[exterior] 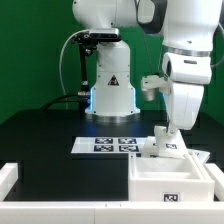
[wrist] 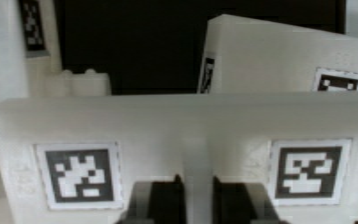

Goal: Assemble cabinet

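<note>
Cabinet (exterior: 172, 180) sat low at the exterior view's right on the black table (exterior: 40, 138), with the gripper (exterior: 166, 133) just behind it.

In the wrist view the gripper's (wrist: 188, 192) two dark fingers stood close together with a thin pale strip between them; whether they clamped anything could not be told. Right under them was a smooth white panel (wrist: 185, 130) carrying two square black-and-white tags, and a second tagged panel (wrist: 274, 65) stood tilted beyond it. The cabinet was a boxy, matte white plastic shell, open on top, with one tag on its near face; what lay in its hollow could not be made out. The marker board (exterior: 105, 145) lay flat nearby.
</note>
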`<state>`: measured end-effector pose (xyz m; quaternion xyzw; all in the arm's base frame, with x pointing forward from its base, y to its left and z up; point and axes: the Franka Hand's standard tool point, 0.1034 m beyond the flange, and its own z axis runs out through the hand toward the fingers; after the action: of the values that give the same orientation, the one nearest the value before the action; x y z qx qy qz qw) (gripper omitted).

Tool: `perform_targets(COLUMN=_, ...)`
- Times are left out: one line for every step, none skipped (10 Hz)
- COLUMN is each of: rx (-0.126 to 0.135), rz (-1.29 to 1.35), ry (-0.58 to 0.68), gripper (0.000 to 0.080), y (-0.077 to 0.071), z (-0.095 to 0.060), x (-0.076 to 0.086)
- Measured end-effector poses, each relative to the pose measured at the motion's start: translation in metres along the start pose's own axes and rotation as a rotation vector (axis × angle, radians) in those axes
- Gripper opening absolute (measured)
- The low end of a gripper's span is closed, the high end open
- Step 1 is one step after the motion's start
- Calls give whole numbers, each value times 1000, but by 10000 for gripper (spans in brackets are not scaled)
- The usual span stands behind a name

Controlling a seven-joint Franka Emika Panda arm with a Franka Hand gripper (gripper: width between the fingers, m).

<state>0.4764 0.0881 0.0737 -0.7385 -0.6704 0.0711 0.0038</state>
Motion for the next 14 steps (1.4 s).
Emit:
perform_targets(rx=1, rz=1, ry=0, gripper=64, y=0, z=1, x=-1)
perform_targets(rx=2, rz=2, ry=0, gripper=64, y=-2, z=2, x=-1)
perform_targets(rx=2, rz=3, ry=0, gripper=64, y=-3, z=1, x=-2)
perform_targets(rx=3, rz=2, ry=-1, gripper=64, y=-5, z=1, x=-2)
perform_targets(rx=4, rz=1, ry=-1, gripper=64, y=-6, z=1, x=-2)
perform_targets(rx=5, rz=1, ry=-1, gripper=64, y=-7, z=2, x=-2)
perform_targets(rx=5, rz=1, ry=-1, gripper=64, y=-7, z=2, x=-2)
perform_targets(rx=5, rz=0, ry=-1, gripper=64, y=-7, z=2, x=-1)
perform_targets(rx=5, rz=-2, ry=-1, gripper=64, y=-7, z=1, x=0)
perform_targets(rx=5, rz=-4, ry=0, gripper=64, y=-8, z=1, x=2)
perform_targets(rx=4, rz=-6, ry=0, gripper=64, y=-8, z=1, x=3)
perform_targets(rx=4, rz=-6, ry=0, gripper=64, y=-8, z=1, x=3)
perform_targets(rx=6, rz=-6, ry=0, gripper=64, y=-8, z=2, x=3)
perform_targets(rx=8, rz=-5, ry=-1, gripper=64, y=-7, z=3, x=3)
